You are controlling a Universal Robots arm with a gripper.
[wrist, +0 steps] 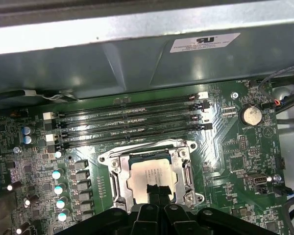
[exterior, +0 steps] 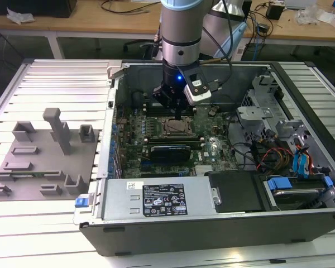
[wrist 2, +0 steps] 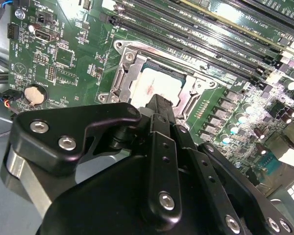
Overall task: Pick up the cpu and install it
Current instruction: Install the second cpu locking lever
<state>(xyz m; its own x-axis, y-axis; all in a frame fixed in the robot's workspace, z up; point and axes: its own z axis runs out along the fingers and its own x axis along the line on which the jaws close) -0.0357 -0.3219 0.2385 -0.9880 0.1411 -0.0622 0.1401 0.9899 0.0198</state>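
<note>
Inside the open computer case, the arm's gripper hangs straight down over the green motherboard, just above the socket frame. Both wrist views show the cpu lying flat within that metal socket frame, its pale silver top facing up and ringed by the frame's bright steel edges. The black fingertips sit right at the chip, over its near edge in the second wrist view; whether they touch it cannot be told. They look drawn close together into one narrow dark tip, though the pictures do not show for certain whether the jaws are pressed together or pinching the chip. Beside the socket run the long black memory slots, and a round coin cell battery sits on the board farther off (in the second wrist view it is the pale disc near the board's edge). On the exterior view's left, well apart from the case, a grey plastic fixture with blocks and posts rests on the ribbed metal table.
</note>
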